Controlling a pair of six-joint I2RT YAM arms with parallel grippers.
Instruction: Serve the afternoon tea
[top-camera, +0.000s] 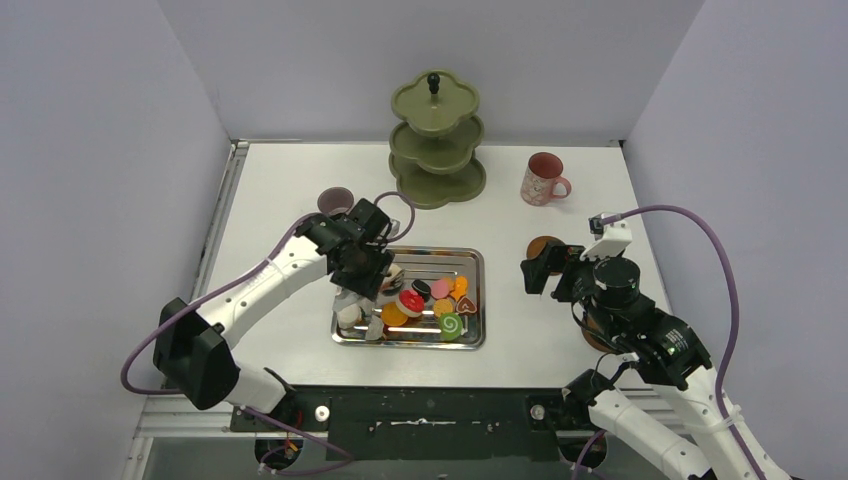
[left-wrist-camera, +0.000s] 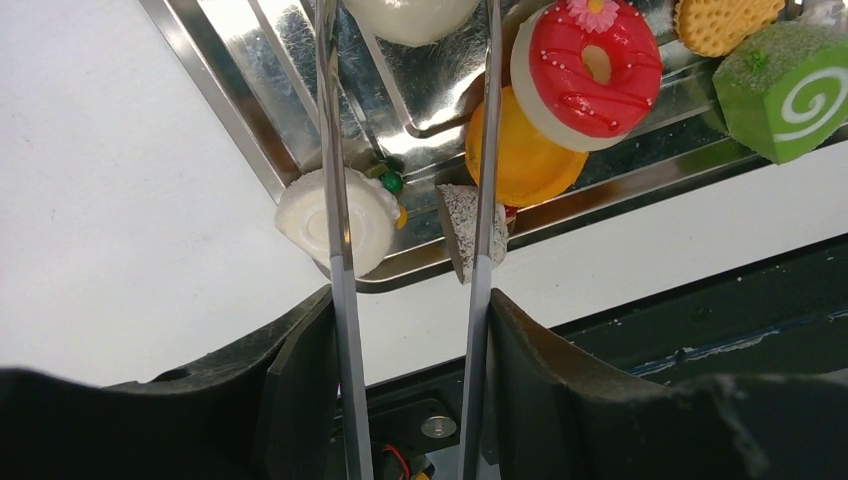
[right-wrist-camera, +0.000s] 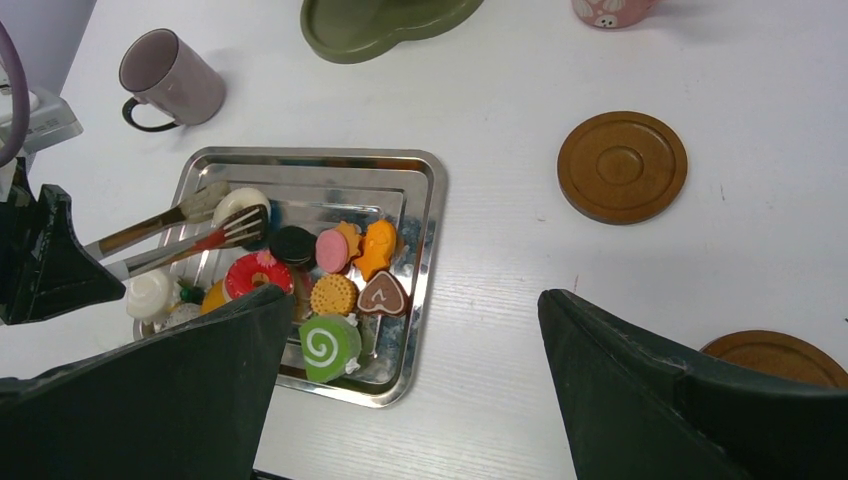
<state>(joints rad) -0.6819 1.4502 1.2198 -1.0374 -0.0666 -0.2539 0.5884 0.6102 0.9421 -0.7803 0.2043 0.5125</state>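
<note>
My left gripper (top-camera: 362, 262) is shut on the metal tongs (left-wrist-camera: 335, 200) and hovers over the steel tray's left end. The tong tips stand on either side of a white round sweet (right-wrist-camera: 240, 203). The tray holds several toy sweets, among them a red donut (left-wrist-camera: 590, 70) and a green swirl roll (right-wrist-camera: 330, 347). My right gripper (top-camera: 545, 270) is open and empty above the table right of the tray. The olive three-tier stand (top-camera: 436, 140) is at the back. A mauve mug (top-camera: 336, 201) and a pink mug (top-camera: 543, 180) flank it. A brown coaster (right-wrist-camera: 622, 165) lies beside the right gripper.
The steel tray (top-camera: 478, 300) lies at the table's near middle. A second brown coaster (right-wrist-camera: 785, 355) lies near the front right, partly under my right arm. Another white swirled sweet (left-wrist-camera: 315, 220) sits at the tray's near left corner.
</note>
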